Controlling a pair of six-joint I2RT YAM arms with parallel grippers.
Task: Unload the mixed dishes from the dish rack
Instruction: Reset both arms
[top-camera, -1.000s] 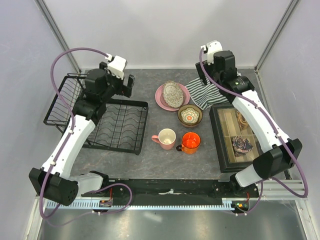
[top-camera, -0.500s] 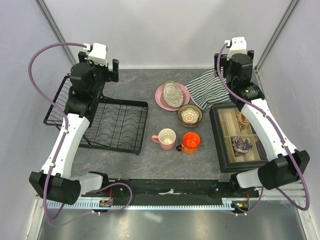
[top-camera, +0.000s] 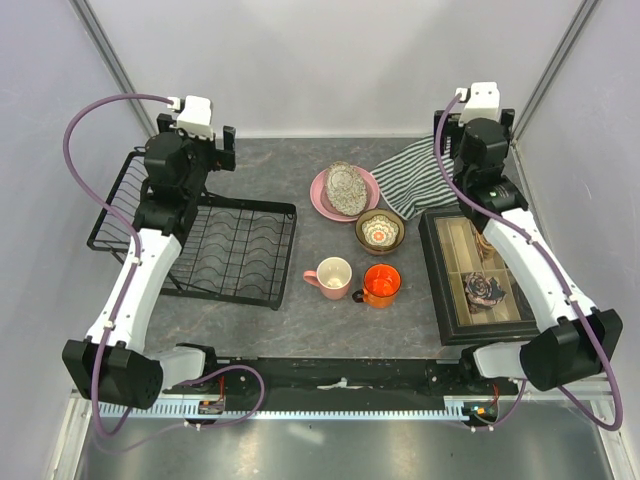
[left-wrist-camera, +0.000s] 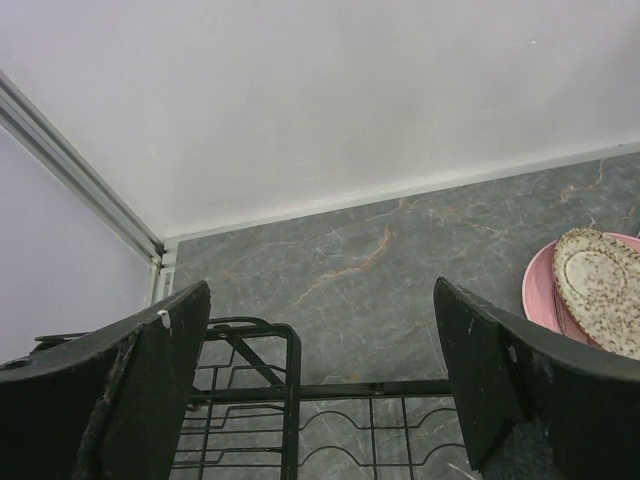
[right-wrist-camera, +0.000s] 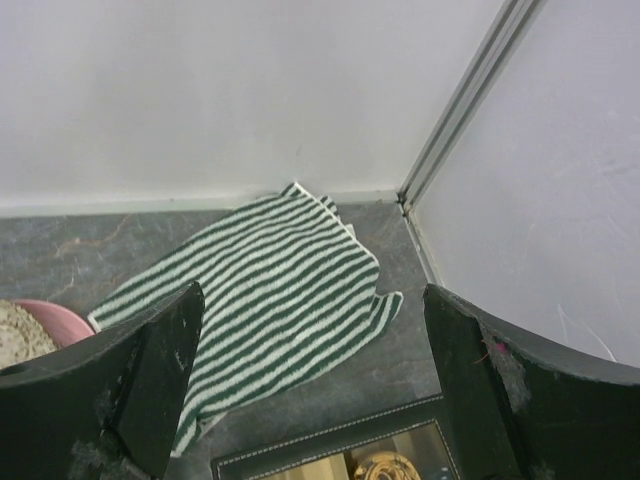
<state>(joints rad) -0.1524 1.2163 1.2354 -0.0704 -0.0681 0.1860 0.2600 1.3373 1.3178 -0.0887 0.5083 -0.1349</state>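
The black wire dish rack stands at the left with nothing in it; its far corner shows below my left gripper. On the table's middle sit a pink plate carrying a patterned oval dish, a tan-brown bowl holding a small floral bowl, a pink mug and an orange mug. My left gripper hangs open above the rack's far end. My right gripper hangs open at the back right, holding nothing.
A green-and-white striped cloth lies at the back right, under my right gripper. A dark compartmented box of trinkets stands at the right. White walls close the back and both sides.
Both arms have swung outward and back: the left from over the rack's inner side to its far end, the right from over the cloth to the back right corner. Dishes unmoved.
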